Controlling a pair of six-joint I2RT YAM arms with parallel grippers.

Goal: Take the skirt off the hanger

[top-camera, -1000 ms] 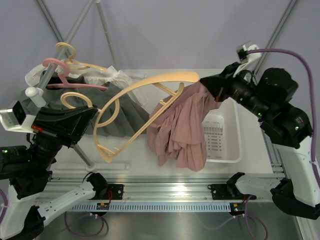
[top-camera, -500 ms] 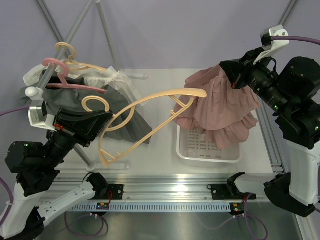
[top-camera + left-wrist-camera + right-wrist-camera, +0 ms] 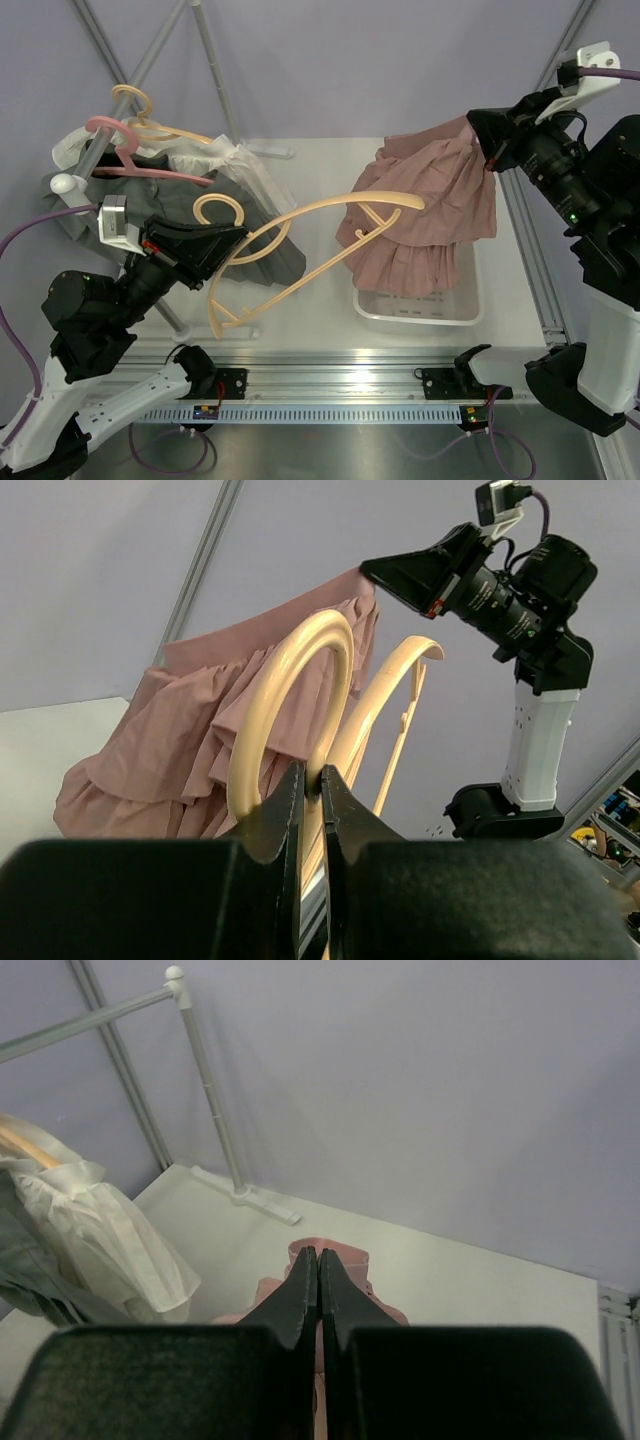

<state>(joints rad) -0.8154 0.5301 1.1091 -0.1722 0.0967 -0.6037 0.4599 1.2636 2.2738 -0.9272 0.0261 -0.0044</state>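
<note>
Pink skirt [image 3: 430, 220] in right hand [image 3: 487, 148] has swung over basket [image 3: 412, 312].

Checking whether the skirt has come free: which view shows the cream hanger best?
Top external: it shows the whole cream hanger, from the hook at the left gripper to the far end overlapping the pink skirt. Left wrist shows only the hook and arms close up, foreshortened. Right wrist shows none of it.
</note>
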